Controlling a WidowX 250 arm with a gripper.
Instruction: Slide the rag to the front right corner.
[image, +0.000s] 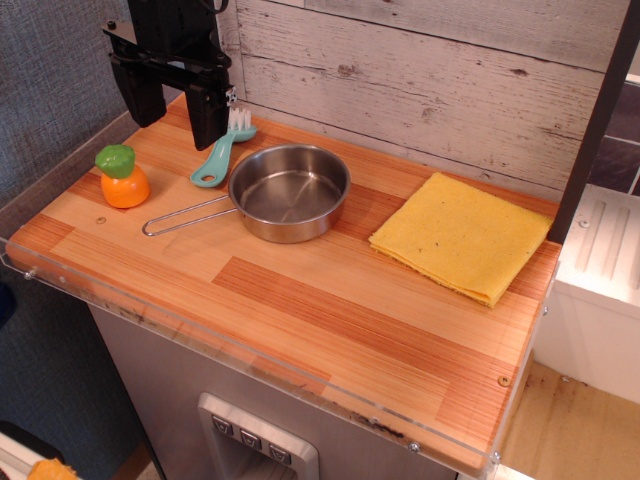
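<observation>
At the back left of the countertop (300, 310) the gripper (177, 100) hangs above the wood with its jaws apart and empty, well away from the rag (462, 235), so I judge the approach has not yet begun. The rag lies flat at the back right, turned diamond-wise with one corner toward the steel pan (288, 192); roughly square, it has no clear long axis. The next move calls for crossing over, pressing down on the cloth and dragging it toward the front right corner (490, 410).
</observation>
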